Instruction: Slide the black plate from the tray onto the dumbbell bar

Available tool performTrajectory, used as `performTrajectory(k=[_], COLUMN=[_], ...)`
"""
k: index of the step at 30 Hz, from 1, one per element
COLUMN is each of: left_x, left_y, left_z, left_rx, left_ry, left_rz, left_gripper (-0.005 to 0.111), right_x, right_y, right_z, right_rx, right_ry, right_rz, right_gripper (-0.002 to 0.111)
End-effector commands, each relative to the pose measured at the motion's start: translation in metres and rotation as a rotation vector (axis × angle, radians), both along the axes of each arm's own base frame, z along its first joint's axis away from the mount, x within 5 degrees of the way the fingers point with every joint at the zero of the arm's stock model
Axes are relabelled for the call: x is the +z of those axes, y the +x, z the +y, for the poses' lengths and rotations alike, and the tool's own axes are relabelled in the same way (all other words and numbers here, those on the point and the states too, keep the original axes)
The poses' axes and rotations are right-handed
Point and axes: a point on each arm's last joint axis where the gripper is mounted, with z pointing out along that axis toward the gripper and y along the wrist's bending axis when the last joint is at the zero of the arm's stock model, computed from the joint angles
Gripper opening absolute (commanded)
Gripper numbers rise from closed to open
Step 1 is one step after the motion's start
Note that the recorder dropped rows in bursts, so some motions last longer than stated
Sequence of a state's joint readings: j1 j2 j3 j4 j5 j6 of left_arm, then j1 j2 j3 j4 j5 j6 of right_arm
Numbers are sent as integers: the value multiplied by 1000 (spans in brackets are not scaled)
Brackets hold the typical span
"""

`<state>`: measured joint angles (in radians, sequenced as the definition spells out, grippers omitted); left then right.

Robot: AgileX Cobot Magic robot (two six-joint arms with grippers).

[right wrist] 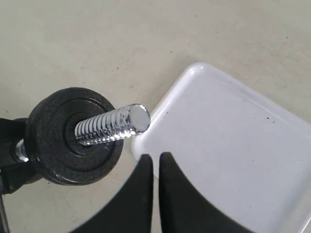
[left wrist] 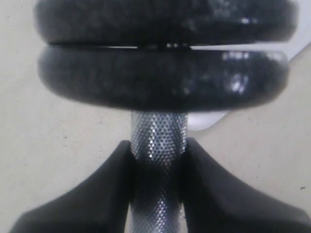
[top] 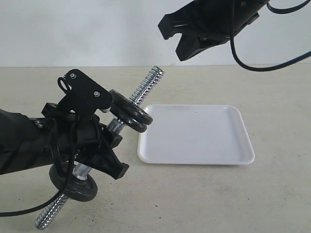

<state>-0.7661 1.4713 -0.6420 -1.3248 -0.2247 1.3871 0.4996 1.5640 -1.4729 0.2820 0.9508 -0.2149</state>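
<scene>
The tray (top: 228, 145) lay flat on the table (top: 272, 194), its white floor showing from rim to rim with only a tiny dark speck on it. In the right wrist view the same tray (right wrist: 233, 145) showed one rounded corner just beside the bar's threaded tip.

The left gripper (top: 104, 137) was clamped on the bar (top: 146, 85) at its knurled middle, holding it off the table at a slant, one threaded end high and toward the tray, the other low and near the table. In the left wrist view its fingers (left wrist: 107, 194) pressed the bar (left wrist: 158, 138) from both sides, with the left gripper (left wrist: 158, 150) just below the plates.

The right gripper (top: 174, 41) hung high above the table, near the bar's threaded tip. Its fingers (right wrist: 143, 194) stood nearly together, a thin slit between them, touching nothing; the right gripper (right wrist: 155, 162) looked down on the bar's tip (right wrist: 116, 124).

There were three plates, all threaded on the bar. The outer plate (top: 133, 108) and the inner plate (top: 129, 121) sat face to face above the left gripper, a hairline gap between their rims. The outer plate (left wrist: 165, 19) lay beyond the inner plate (left wrist: 165, 80), and the threaded end stuck out through the outer plate (right wrist: 53, 145). The low plate (top: 73, 184) sat below the gripper. One bar, one tray, two grippers.
</scene>
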Motion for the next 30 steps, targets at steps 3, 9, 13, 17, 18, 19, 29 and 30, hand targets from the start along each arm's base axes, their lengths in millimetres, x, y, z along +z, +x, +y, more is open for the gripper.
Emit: performTrajectory(k=[3,9,13,17,18,19,29,30], left_x=[39,39,39,39,39,39,39,39], left_y=[10,10,10,10,10,10,10,10], left_z=[3,2,2,2,2,2,2,2], left_rx=[45,42,42,42,42,42,42,43], left_ry=[-20,-21,-21,-21,-21,-21,-21,-22], left_rz=[-193,-191,-191,-191,-191,-191,-191,-190], left_gripper=[4,4,4,4,4,4,4,4], right_x=[3,3,3,3,3,3,2,2], right_y=[-1,-1,-1,-1,-1,-1,-3,-3], right_z=[-2,-2,-2,-2,-2,-2,-2,-2], right_rx=[-4,-10,-10,-10,-10,-10,-6,-5], right_ry=[-1,-1,-1,-1,-1,-1,-9,-10], right_rz=[-11,1,1,1,1,1,15,17], right_gripper=[0,0,0,0,0,0,0,0])
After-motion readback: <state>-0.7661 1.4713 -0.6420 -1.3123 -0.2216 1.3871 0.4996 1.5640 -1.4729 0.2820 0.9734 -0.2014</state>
